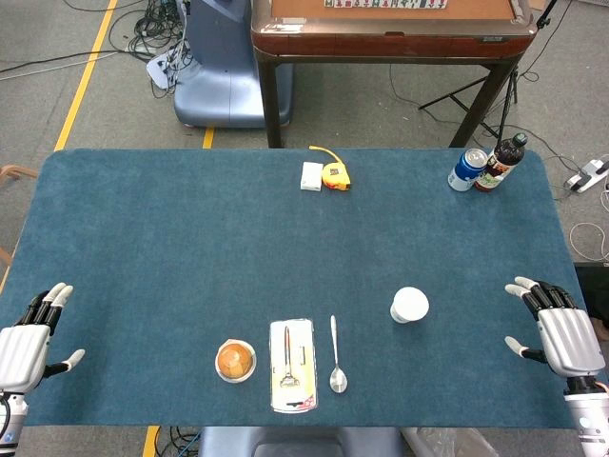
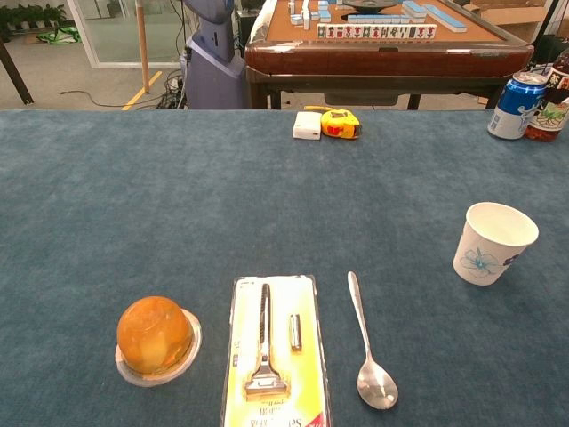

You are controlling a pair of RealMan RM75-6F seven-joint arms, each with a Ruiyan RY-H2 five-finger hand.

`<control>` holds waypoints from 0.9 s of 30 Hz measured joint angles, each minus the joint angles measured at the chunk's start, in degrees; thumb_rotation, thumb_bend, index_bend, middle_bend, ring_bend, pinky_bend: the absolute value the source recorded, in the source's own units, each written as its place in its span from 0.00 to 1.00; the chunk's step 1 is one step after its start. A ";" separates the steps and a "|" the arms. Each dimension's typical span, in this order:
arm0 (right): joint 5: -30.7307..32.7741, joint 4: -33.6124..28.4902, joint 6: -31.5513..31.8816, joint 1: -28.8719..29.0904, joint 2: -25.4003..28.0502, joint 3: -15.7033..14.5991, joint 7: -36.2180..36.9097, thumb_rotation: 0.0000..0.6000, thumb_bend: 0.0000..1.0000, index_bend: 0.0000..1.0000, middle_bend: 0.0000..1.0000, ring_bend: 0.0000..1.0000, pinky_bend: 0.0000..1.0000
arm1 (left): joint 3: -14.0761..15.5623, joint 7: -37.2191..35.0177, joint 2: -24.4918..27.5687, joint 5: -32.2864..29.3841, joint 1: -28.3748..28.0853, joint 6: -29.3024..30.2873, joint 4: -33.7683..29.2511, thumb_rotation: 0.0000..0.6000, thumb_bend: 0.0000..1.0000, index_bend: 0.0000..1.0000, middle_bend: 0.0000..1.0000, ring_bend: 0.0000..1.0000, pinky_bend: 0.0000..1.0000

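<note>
Both hands rest wide and empty; the right hand (image 1: 561, 335) should approach the cup (image 1: 409, 305) at its nine o'clock slowly, the left hand (image 1: 27, 345) idle.

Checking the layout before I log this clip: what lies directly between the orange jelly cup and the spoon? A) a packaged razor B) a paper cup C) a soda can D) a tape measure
A: the packaged razor lies between the jelly cup and the spoon.

One paper cup (image 2: 494, 242), one spoon (image 2: 369, 349), one packaged razor (image 2: 271, 353), one jelly cup (image 2: 156, 339), one can (image 2: 516, 104), one bottle (image 1: 500, 163), one tape measure (image 2: 340, 124), one white box (image 2: 307, 125).
</note>
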 measured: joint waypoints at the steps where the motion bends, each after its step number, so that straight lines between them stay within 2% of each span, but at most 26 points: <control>1: -0.07 0.01 -0.10 0.04 -0.07 -0.06 -0.20 1.00 0.00 0.26 0.19 0.14 0.20 | -0.05 -0.17 0.05 -0.13 0.05 0.02 0.01 1.00 0.13 0.04 0.10 0.09 0.41; 15: -0.80 -0.38 -0.78 1.05 -0.57 0.18 -1.17 1.00 0.00 0.26 0.19 0.14 0.20 | -0.12 -1.04 0.48 -0.20 0.35 0.38 0.08 1.00 0.13 0.04 0.10 0.09 0.41; 18: -1.02 -0.82 -1.57 1.78 -0.63 0.34 -2.23 1.00 0.00 0.26 0.18 0.11 0.16 | 0.03 -0.96 0.53 0.18 0.33 0.41 0.07 1.00 0.13 0.04 0.10 0.09 0.41; 27: -0.08 -6.00 -6.64 5.95 0.11 1.71 -11.64 1.00 0.00 0.26 0.10 0.02 0.09 | -0.04 -1.35 0.83 0.24 0.37 0.54 -0.30 1.00 0.13 0.04 0.10 0.09 0.41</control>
